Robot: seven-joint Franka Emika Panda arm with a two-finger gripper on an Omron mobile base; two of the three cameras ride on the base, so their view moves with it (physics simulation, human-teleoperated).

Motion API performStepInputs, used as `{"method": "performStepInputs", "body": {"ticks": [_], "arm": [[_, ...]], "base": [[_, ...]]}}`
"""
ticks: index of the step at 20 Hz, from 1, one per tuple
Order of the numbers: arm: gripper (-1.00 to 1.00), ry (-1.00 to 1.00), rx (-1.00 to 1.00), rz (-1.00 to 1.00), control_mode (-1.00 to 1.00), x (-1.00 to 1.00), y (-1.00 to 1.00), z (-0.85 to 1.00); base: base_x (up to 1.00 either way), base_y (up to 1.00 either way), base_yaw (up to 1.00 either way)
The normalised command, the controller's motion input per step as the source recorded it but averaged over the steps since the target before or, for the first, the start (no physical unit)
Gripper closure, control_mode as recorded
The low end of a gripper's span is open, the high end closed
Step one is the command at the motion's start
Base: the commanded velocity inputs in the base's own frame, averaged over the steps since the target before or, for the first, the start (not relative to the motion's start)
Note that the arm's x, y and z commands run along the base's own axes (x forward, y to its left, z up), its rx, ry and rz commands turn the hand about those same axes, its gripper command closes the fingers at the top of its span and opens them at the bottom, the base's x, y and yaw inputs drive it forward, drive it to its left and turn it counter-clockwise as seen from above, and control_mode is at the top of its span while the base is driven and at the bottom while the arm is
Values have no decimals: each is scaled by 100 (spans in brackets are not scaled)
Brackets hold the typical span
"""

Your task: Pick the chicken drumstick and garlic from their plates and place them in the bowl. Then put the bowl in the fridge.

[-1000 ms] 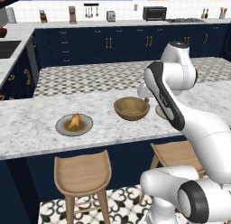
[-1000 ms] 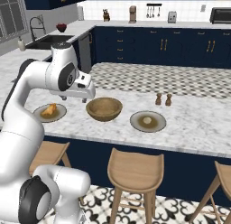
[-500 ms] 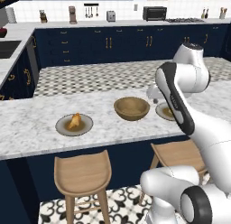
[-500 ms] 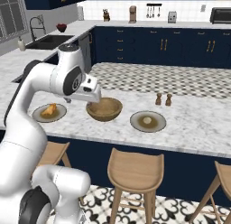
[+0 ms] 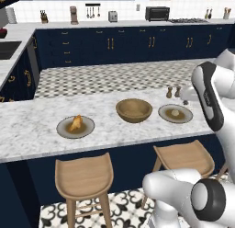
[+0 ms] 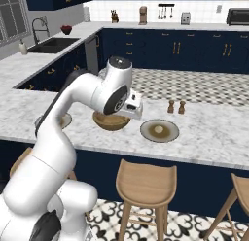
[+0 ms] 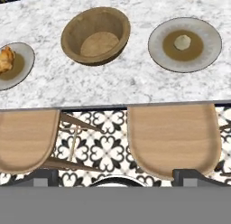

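1. Movement is being shown by the arm: against the earlier pictures it is being swung across the counter (image 5: 41, 126) from the drumstick side toward the garlic side, and the hand is now being held high, off the near edge of the counter, over the stools (image 7: 173, 137).
2. Nothing is being carried; the gripper (image 7: 115, 175) is being kept fully apart, with its two dark fingertips (image 7: 43, 175) wide at the bottom of the hand view and nothing between them.
3. The chicken drumstick (image 5: 76, 123) is being left on the left plate (image 5: 64, 130), untouched.
4. The garlic (image 5: 175, 113) is being left at the centre of the right plate (image 5: 164, 116), just beside the bowl (image 5: 133, 110).
5. The bowl is being left empty between the two plates, its bare wooden floor being seen from the hand view.
6. The salt and pepper shakers (image 5: 173, 92) are being left standing just behind the garlic plate.
7. By this swing the garlic is probably being chosen as the first pick; no part of the task is judged done yet, and a descent onto the small round bulb is being called for next.
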Motion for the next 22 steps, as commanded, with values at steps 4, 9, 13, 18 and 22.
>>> {"method": "performStepInputs", "body": {"ticks": [4, 9, 13, 18, 22], "arm": [[-100, 1, 0, 3, -100, 36, -95, -16], [-100, 0, -5, 6, -100, 93, -18, -74], [-100, 3, -4, 1, -100, 100, -4, -81], [-100, 18, -2, 2, -100, 100, -27, -47], [-100, 9, 0, 4, -100, 100, -35, -29]], "base": [[0, 0, 0], [0, 0, 0], [0, 0, 0], [0, 0, 0], [0, 0, 0]]}}
